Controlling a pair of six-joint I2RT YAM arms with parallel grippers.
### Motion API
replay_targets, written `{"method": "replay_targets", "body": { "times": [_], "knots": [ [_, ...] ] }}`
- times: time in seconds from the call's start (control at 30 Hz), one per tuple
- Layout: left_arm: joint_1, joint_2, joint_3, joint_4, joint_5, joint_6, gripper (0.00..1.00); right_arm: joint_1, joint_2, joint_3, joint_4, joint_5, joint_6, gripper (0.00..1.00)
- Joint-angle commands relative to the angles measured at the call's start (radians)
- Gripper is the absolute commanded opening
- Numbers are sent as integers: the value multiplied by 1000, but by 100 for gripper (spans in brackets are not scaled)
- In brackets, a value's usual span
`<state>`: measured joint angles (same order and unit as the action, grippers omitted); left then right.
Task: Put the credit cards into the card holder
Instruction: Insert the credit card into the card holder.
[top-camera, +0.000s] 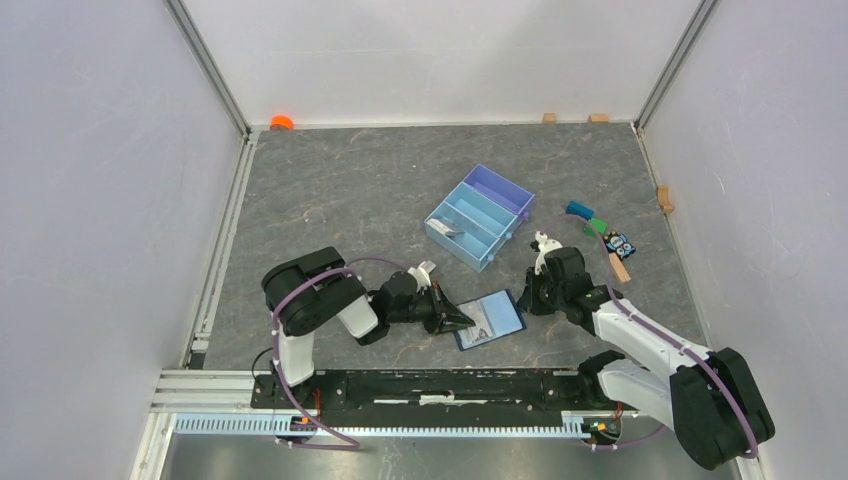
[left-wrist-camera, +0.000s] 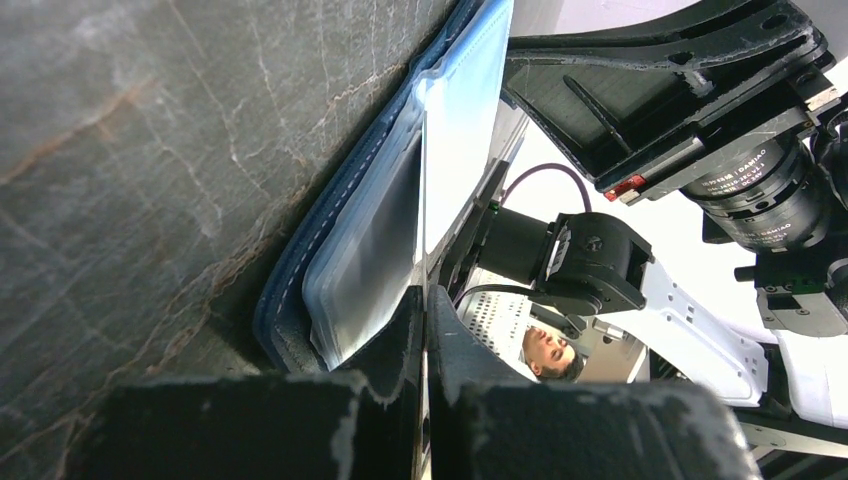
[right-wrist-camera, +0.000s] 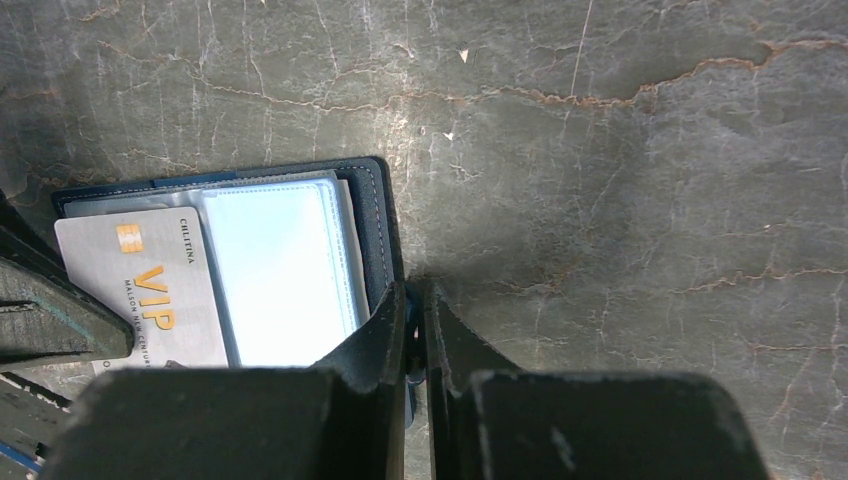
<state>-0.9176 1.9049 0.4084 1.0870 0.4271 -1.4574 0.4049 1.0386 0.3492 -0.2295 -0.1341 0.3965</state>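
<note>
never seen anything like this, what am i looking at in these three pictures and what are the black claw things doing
These are two robot arms bolted to a grey table. The wide picture looks down from above. The other two come from a camera on each wrist, so the black prongs at the bottom are that arm's own fingers. Between the arms lies an open blue card holder with a pale VIP card on its inside. The right hand is pinched shut on the holder's edge. The left hand is shut at the opposite edge; whether it grips anything is unclear. Further back sit a blue and purple tray holding a second card, and some toy blocks.
</note>
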Motion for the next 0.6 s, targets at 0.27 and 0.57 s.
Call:
{"method": "replay_targets", "body": {
  "times": [0.27, 0.57],
  "knots": [
    [-7, 49, 30, 7, -13, 51, 2, 0, 11, -32, -114, 41, -12, 0],
    [-8, 71, 29, 10, -23, 62, 2, -1, 4, -31, -123, 43, -12, 0]
  ]
}}
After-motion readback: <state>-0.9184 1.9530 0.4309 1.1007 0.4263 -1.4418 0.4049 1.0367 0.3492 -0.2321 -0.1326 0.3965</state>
